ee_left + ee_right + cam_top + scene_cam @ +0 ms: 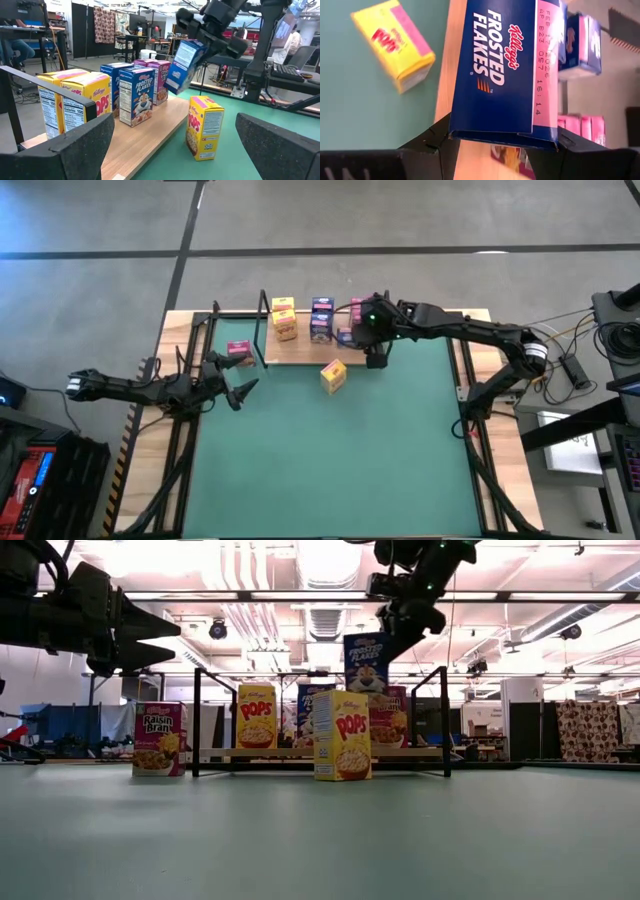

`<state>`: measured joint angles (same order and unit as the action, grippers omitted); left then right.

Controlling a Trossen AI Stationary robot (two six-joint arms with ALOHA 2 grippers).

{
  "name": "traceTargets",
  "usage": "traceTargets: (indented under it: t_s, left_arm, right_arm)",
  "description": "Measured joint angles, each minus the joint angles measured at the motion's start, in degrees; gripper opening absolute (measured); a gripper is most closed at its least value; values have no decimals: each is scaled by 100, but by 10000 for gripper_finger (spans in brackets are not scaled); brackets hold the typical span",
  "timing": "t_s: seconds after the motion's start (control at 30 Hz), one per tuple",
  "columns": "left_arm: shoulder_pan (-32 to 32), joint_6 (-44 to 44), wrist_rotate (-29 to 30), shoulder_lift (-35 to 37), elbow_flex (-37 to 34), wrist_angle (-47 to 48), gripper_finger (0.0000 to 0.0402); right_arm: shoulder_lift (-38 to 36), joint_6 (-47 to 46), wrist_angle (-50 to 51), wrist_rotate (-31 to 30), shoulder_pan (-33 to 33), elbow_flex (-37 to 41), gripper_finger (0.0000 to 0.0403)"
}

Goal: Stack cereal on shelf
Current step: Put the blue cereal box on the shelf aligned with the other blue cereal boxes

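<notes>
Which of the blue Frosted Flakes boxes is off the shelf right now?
The blue box gripped in the right end effector, held tilted in the air above the shelf. The other two blue boxes stand upright on the board.

Right hand (210,30) holds a tilted blue cereal box (184,66) above the shelf (150,135)

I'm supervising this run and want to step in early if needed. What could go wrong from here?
1. The right gripper holds the Frosted Flakes box tilted above the shelf; set down like that, it may topple.
2. Blue boxes and pink boxes stand close beneath; lowering could knock them over.
3. The yellow box on the mat stands beside the shelf edge and could get clipped.
</notes>
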<state>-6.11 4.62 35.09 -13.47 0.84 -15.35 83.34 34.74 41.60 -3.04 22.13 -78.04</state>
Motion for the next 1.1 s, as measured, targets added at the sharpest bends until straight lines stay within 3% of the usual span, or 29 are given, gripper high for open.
traceTargets:
  t_s: [1.1]
  left_arm:
    - [0,0,2,-8,0,0,400]
  right_arm:
    - [1188,173,-1779,920,2,-4,178]
